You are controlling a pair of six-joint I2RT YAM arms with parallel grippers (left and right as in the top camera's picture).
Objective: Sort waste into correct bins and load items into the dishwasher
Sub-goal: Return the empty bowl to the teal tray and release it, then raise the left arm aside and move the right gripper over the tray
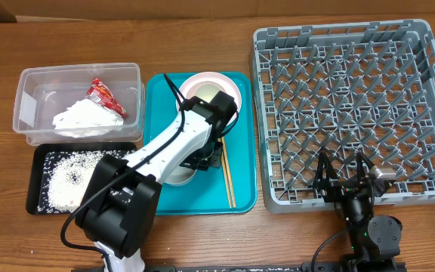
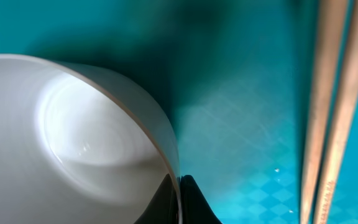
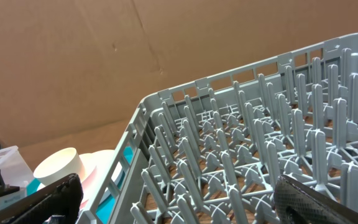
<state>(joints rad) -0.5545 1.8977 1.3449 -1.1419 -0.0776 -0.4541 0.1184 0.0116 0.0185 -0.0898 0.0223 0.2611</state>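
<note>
My left gripper (image 2: pixel 180 200) is shut on the rim of a white bowl (image 2: pixel 73 137), one finger inside and one outside. The bowl sits on the teal tray (image 2: pixel 241 124), partly hidden under my left arm in the overhead view (image 1: pixel 178 178). The chopsticks (image 1: pixel 227 178) lie on the tray just right of the bowl, and they show in the left wrist view (image 2: pixel 334 112). A pink plate (image 1: pixel 232 85) with a white cup (image 1: pixel 206 94) is at the tray's far end. My right gripper (image 1: pixel 342 171) is open and empty over the near edge of the grey dish rack (image 1: pixel 353 98).
The clear tub (image 1: pixel 32 83) at the far left holds the crumpled napkin (image 1: pixel 85 119) and the red wrapper (image 1: pixel 106 97). The black tray (image 1: pixel 38 170) in front of it holds rice grains (image 1: pixel 70 177). The rack (image 3: pixel 241 143) holds no dishes.
</note>
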